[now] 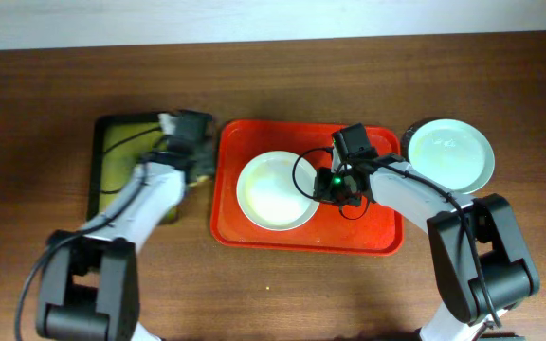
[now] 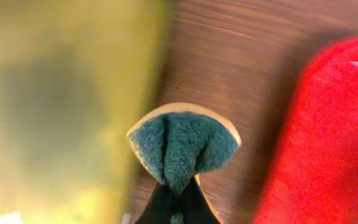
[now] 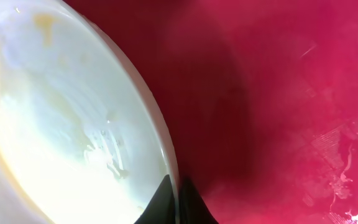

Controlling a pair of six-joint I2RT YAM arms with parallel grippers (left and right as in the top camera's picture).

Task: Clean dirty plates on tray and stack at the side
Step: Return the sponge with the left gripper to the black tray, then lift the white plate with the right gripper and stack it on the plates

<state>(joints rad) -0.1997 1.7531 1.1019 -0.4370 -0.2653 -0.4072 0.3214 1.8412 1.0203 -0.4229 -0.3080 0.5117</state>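
A pale plate (image 1: 275,189) with yellow smears lies on the left half of the red tray (image 1: 373,227). My right gripper (image 1: 325,186) is shut on its right rim; in the right wrist view the fingers (image 3: 178,198) pinch the rim of the plate (image 3: 61,118) over the tray (image 3: 278,112). A second pale plate (image 1: 450,154) sits on the table just right of the tray. A third plate is not seen. My left gripper (image 1: 197,159) is shut on a green sponge (image 2: 182,146) and hangs over the table between the two trays.
A smaller black tray with a yellow-green inside (image 1: 121,152) lies left of the red tray, and also shows in the left wrist view (image 2: 61,112). The red tray's edge (image 2: 328,137) is to the right of the sponge. The table is brown wood.
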